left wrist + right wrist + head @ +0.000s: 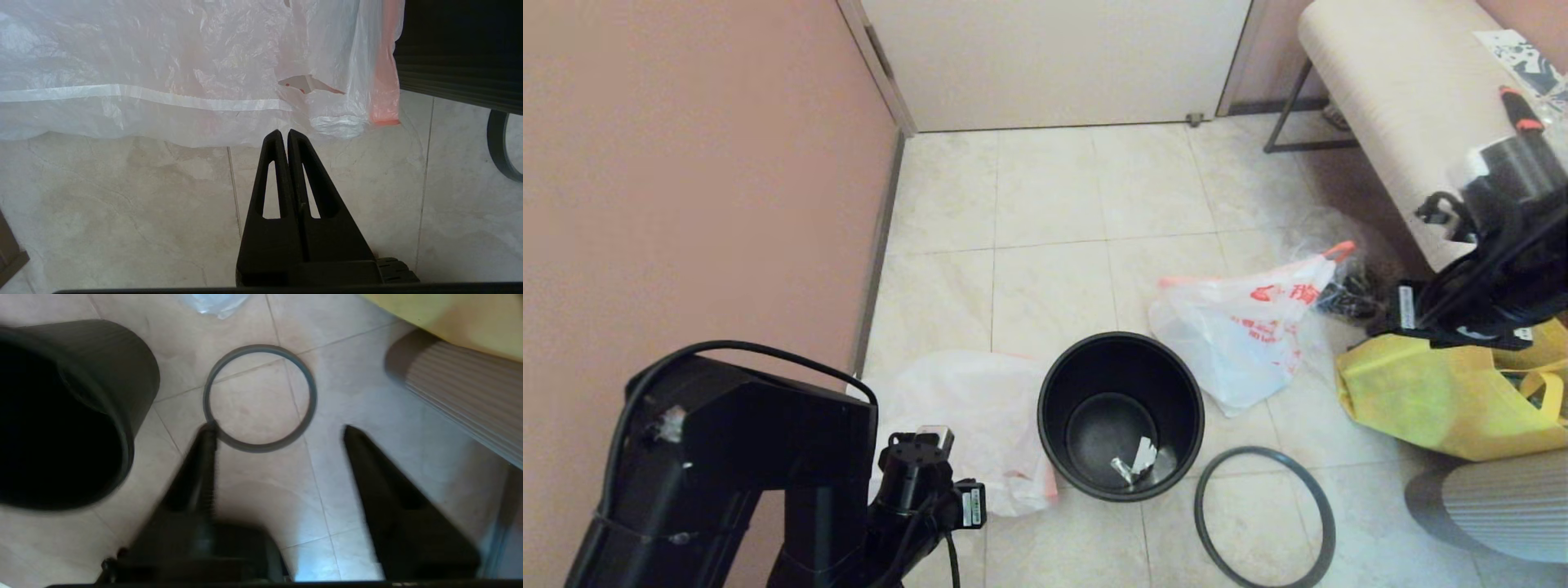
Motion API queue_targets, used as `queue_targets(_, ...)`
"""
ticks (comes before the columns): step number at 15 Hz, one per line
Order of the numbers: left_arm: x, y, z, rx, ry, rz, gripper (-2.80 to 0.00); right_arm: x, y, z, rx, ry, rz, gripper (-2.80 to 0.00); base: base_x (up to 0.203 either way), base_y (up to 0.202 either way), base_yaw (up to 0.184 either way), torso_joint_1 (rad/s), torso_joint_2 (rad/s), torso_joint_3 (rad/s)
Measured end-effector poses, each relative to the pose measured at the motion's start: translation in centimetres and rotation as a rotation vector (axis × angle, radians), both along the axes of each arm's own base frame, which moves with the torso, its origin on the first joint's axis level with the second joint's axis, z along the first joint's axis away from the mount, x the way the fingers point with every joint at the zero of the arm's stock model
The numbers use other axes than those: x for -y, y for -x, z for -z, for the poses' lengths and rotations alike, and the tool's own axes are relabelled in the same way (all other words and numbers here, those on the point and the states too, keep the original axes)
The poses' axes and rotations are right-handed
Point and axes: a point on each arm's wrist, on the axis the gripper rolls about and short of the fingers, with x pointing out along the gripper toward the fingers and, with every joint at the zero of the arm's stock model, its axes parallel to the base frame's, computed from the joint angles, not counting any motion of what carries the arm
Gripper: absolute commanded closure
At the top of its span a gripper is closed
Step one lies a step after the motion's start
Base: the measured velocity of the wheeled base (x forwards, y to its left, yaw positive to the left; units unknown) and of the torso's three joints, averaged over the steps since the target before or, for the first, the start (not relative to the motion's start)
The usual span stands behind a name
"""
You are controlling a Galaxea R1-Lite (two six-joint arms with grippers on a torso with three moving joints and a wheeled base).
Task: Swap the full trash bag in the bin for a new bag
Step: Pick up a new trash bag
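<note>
The bin [1094, 367] stands on the tiled floor with no bag in it, only small scraps at the bottom. Its dark grey hoop [1262, 451] lies flat on the floor to the right. The full trash bag [1241, 335], white with red lettering, rests behind and right of the bin. The new bag [972, 416] lies flat left of the bin. My left gripper [284, 132] is shut and empty, its tips at the near edge of the new bag [163, 61]. My right gripper [278, 428] is open and empty, held high above the hoop [260, 348] beside the bin [122, 375].
A yellow fabric tote [1437, 392] sits at the right under my right arm [1494, 286]. A clear bag of black things [1347, 290] lies behind it. A padded bench [1405, 106] stands at the back right, a ribbed grey object [1503, 506] at the front right, and a wall [686, 204] runs along the left.
</note>
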Motion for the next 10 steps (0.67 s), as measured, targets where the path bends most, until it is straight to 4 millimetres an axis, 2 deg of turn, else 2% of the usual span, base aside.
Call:
queue_targets(2, 0.0, 0.0, 0.0, -0.001, 0.000, 0.000, 0.00, -0.1, 4.0, -1.4, 0.047, 0.021, -0.022, 0.00, 0.000, 0.000, 0.000, 0.000, 0.00, 0.000)
queue_targets(6, -0.2, 0.0, 0.2, -0.008, -0.005, 0.020, 0.00, 0.5, 14.5, -3.5, 0.212, 0.051, -0.078, 0.00, 0.000, 0.000, 0.000, 0.000, 0.00, 0.000)
queue_targets(8, -0.2, -0.1, 0.3, -0.007, -0.009, 0.023, 0.00, 1.5, 20.2, -3.0, 0.302, 0.038, -0.084, 0.00, 0.000, 0.000, 0.000, 0.000, 0.00, 0.000)
queue_targets(10, -0.1, -0.1, 0.4, -0.008, -0.013, 0.026, 0.00, 2.5, 25.4, -1.0, 0.374, 0.017, -0.092, 0.00, 0.000, 0.000, 0.000, 0.000, 0.00, 0.000)
